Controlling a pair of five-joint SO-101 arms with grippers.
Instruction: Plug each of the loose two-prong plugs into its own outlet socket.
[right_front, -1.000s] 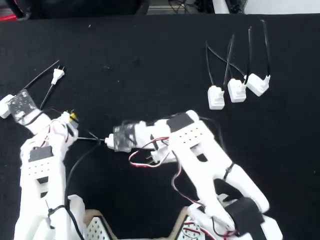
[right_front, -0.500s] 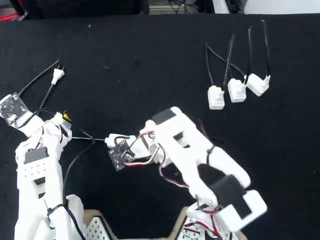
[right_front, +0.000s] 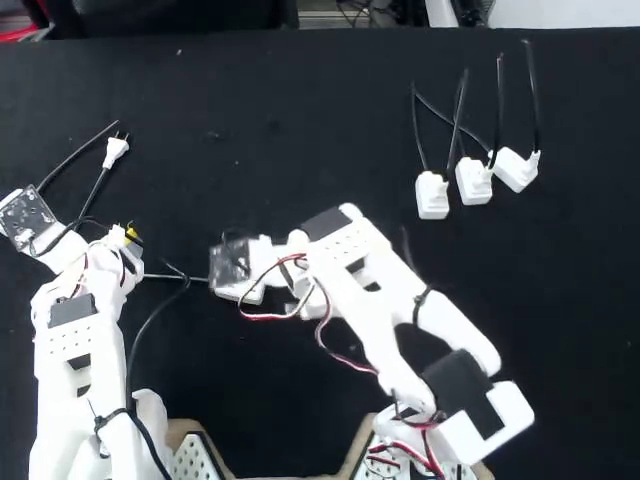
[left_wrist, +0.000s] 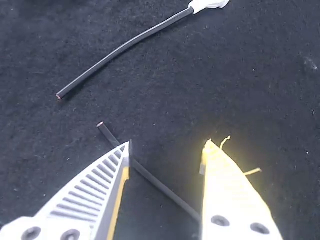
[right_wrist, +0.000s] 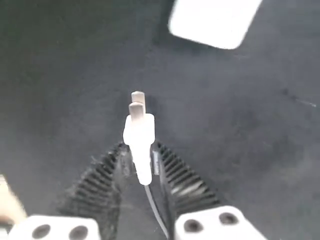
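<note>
Your right gripper (right_wrist: 139, 148) clamps the white plug (right_wrist: 138, 131) low on its body, prongs forward; so slim a hold may let it twist on contact. Your left gripper (left_wrist: 167, 144) gapes wide astride a black cable (left_wrist: 150, 181), which could snag. Beyond, the three sockets (right_front: 473, 182) crowd together, inviting a wrong-slot miss.

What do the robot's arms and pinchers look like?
The left arm and right arm are chunky white plastic with black motor blocks and loops of red, white and black wire. The left gripper has white ribbed fingers edged in yellow; the right gripper has dark ribbed ones.
</note>
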